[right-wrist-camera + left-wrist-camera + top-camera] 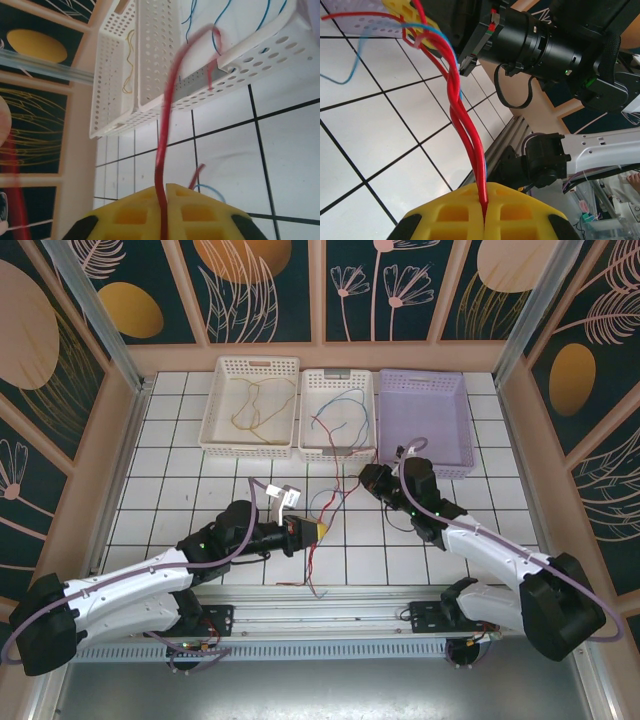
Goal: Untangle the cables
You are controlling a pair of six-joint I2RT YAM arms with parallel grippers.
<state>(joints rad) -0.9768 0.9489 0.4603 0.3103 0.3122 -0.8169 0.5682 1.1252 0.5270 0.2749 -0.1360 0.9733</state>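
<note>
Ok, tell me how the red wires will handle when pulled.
Probably floppy: the red wires curve loosely from the left gripper's pinch. Likely very light, being so thin. They are twisted together, with a blue wire in the bunch, so pulling may tighten the twist.

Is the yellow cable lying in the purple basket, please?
No, the yellow cable lies in the leftmost white basket, seen from the top view.

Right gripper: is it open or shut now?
The right gripper is shut on the red cable: its yellow pads meet, with the cable pinched in their seam.
</note>
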